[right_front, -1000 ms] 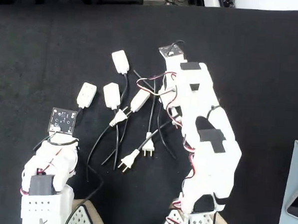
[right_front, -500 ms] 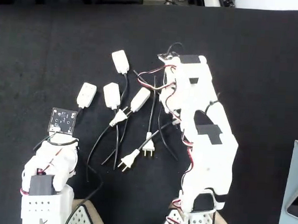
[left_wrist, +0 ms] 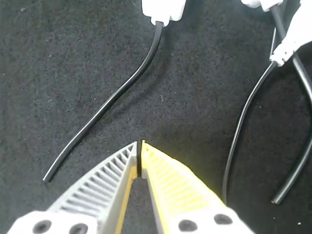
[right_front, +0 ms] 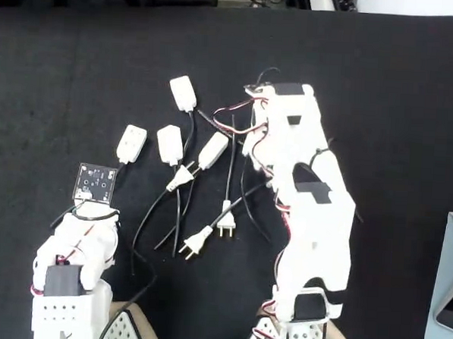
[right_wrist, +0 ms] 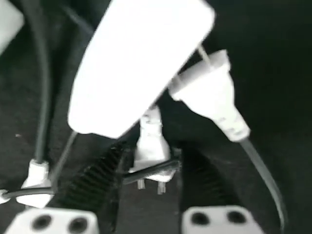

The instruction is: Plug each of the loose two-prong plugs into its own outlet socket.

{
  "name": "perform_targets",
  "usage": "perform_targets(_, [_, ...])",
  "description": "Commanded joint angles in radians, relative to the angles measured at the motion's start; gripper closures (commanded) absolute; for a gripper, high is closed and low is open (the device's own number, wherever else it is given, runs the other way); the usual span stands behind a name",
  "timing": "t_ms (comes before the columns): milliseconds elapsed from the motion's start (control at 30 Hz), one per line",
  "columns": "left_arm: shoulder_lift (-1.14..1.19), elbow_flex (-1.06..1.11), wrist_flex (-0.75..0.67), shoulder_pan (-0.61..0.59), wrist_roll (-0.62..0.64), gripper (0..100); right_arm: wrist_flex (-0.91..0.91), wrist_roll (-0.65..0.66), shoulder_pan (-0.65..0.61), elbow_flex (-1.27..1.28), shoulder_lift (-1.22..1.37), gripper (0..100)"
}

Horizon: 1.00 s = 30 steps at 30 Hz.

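right arm (right_front: 312,197) swung slightly left and straightened, wrist rolled, right gripper (right_wrist: 146,163) drawn a little back

A: Can we read anything on the outlet sockets (right_front: 183,93) or the plugs (right_front: 225,224)?
B: No, we find no legible word, number or sign on them; the marks on the small dark board (right_front: 96,182) are too fine for us to read.

1. High view: looks down at a slant over the whole bench (right_front: 413,88).
2. Left wrist view: just above the bench, facing past the left hand (left_wrist: 140,151).
3. Right wrist view: nearer still, sharing the high view's plugs (right_wrist: 214,102) mid-bench.
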Motion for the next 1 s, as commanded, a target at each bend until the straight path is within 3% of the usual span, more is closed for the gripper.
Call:
perform_targets(0, [-0.005, -0.01, -0.021, -0.005, -0.003, 97, 0.055, 0.003, -0.017, -0.045, -0.081, 98.4])
perform_targets(333, [-0.005, -0.01, -0.021, -0.005, -0.003, 97, 0.199, 0.012, -0.015, -0.024, -0.417, 98.6])
perform_targets(567, [-0.005, -0.01, -0.021, -0.005, -0.003, 97, 0.199, 0.081, -0.015, 0.148, -0.638, 98.7])
perform_targets(967, [-0.005, -0.01, -0.021, -0.005, -0.003, 97, 0.169, 0.083, -0.011, 0.417, -1.061, 98.6])
